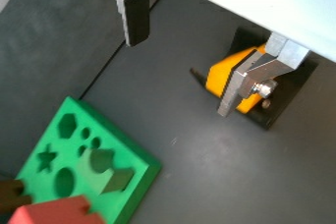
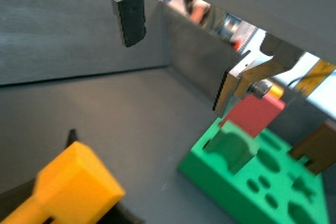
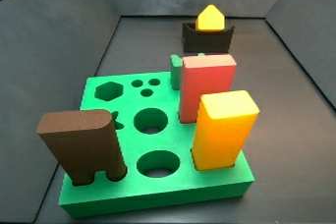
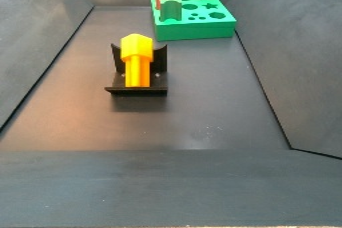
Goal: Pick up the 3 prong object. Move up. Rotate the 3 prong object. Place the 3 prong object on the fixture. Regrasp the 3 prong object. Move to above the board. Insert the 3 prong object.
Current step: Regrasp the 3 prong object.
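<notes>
Gripper (image 1: 191,66) seen in both wrist views only, above dark floor, fingers spread wide, nothing between pads; released. One finger (image 1: 133,14) clear of everything; other finger (image 1: 252,83) overlapping 3 prong object (image 1: 230,69) in that view, contact not determinable. Gripper (image 2: 184,56) likewise apart in second wrist pic. Not visible in either side view.

3 prong object (image 4: 136,54) found resting on fixture (image 4: 136,84), yellow-orange, standing upright in dark bracket w/ stem down on fixture's base plate. In a side view, pointed end (image 3: 209,16) up, protruding above fixture (image 3: 207,37). Also seen in a wrist view (image 2: 69,184), near frame edge.

Board (image 3: 125,135) green, well apart from fixture, nearer opposite end of floor. Board (image 4: 195,18) carrying several pieces: red block (image 3: 207,85) upright, tall yellow-orange block (image 3: 223,128) upright beside it, brown legged block (image 3: 82,145) at one corner, small green piece (image 3: 176,71) just beside red block. Round, hex & star cut-outs open on remaining board face (image 1: 82,149).
</notes>
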You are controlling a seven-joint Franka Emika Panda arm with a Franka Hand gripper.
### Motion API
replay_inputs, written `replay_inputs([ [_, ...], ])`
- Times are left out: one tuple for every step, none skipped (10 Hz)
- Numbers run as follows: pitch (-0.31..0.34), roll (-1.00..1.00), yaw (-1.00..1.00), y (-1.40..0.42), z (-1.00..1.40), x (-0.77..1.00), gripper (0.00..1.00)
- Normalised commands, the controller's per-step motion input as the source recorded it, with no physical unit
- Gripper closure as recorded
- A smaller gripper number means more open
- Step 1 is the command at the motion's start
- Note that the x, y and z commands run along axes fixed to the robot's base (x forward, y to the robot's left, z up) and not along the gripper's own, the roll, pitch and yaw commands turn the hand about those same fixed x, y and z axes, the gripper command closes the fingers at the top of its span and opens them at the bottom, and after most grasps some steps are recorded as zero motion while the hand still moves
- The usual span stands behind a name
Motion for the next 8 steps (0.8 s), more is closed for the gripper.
replay_inputs([
  [0.042, 1.0, 0.01, -0.03, 0.01, -0.02, 0.0],
  [0.039, 1.0, 0.01, -0.04, 0.01, -0.02, 0.0],
  [0.035, 1.0, 0.01, -0.03, 0.02, -0.03, 0.0],
  [0.031, 1.0, 0.01, -0.03, 0.01, -0.03, 0.0],
  [0.023, 1.0, 0.01, -0.02, 0.0, -0.03, 0.0],
  [0.019, 1.0, 0.02, -0.02, 0.0, -0.03, 0.0],
  [0.014, 1.0, 0.02, -0.02, 0.01, -0.03, 0.0],
  [0.008, 1.0, 0.02, -0.02, 0.01, -0.02, 0.0],
])
